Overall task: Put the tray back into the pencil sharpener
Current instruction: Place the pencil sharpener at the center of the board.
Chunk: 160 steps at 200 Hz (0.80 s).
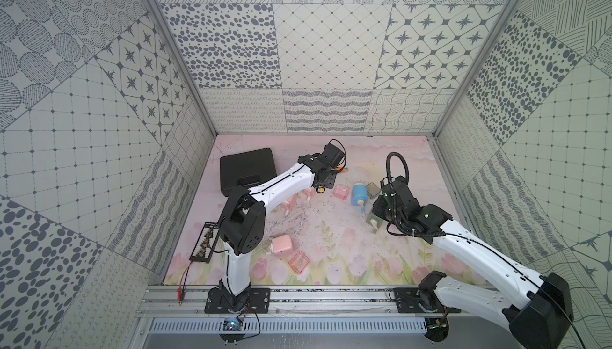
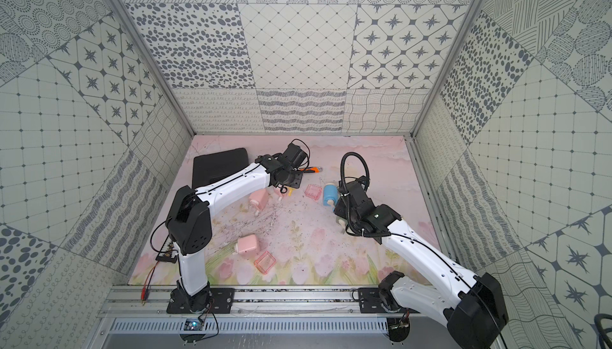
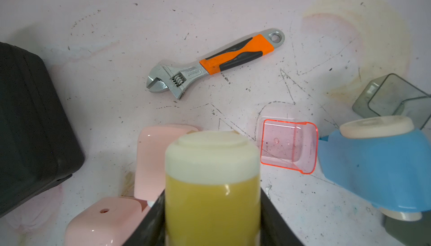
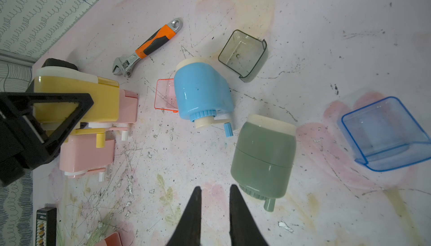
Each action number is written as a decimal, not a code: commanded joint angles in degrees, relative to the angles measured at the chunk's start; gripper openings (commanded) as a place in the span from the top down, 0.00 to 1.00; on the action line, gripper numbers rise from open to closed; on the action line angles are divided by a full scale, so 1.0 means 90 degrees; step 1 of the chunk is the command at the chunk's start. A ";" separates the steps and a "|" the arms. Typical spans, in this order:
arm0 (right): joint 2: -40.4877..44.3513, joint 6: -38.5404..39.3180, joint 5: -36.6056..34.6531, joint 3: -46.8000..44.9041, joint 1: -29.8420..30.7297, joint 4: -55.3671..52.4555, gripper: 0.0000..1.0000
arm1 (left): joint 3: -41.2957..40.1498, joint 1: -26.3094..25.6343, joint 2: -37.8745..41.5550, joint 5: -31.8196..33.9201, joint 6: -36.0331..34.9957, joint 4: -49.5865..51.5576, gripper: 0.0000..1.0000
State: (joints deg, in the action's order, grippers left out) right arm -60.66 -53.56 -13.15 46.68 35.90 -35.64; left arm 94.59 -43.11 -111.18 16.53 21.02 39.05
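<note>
Nearest the robot, a translucent pink plastic tray [image 1: 299,262] lies loose on the table [image 1: 331,238] at about four o'clock of a pink pencil sharpener [image 1: 281,246] — that pair is unjoined. Further out, the right hand [image 4: 215,186] hangs empty, fingers [image 4: 193,209] slightly apart, just beside the tipped sage-green pencil sharpener [image 4: 263,156]. A clear blue tray [image 4: 384,135] lies apart from it, shown only by the right wrist view. Further still, the left hand [image 3: 212,194] is clamped on the yellow pencil sharpener [image 3: 212,212], and a translucent yellow tray [image 4: 108,83] seems to sit in its slot — so I judge this one nearly done, though whether it is fully home I cannot tell. At three o'clock of that hand a second pink tray [image 1: 341,191] lies loose, then the blue pencil sharpener [image 1: 359,195], with a smoky grey tray [image 1: 372,190] at its two o'clock.
</note>
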 commanded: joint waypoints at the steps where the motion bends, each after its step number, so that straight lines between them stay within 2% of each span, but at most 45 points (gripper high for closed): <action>1: 0.0163 -0.0005 -0.0099 -0.0103 -0.0030 -0.0083 0.76 | 0.0106 -0.0073 -0.0237 -0.0148 0.0720 -0.0182 1.00; 42: 0.0190 -0.0035 -0.0077 -0.0139 -0.0025 -0.0098 0.76 | -0.0019 -0.0111 -0.0549 -0.0226 0.0827 -0.0528 1.00; 100: 0.0190 -0.0064 -0.0072 -0.0102 -0.0031 -0.0175 0.76 | 0.0078 -0.0141 -0.0944 0.0101 0.0780 -0.0851 1.00; 160: 0.0215 -0.0054 -0.0097 -0.0022 -0.0033 -0.0341 0.75 | 0.0339 -0.0141 -0.1317 0.0081 0.0823 -0.0671 1.00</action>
State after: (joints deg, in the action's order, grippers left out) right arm -59.94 -53.60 -13.15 45.95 35.86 -37.76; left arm 96.38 -44.25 -121.80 15.88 27.35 34.48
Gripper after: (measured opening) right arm 0.244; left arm 0.497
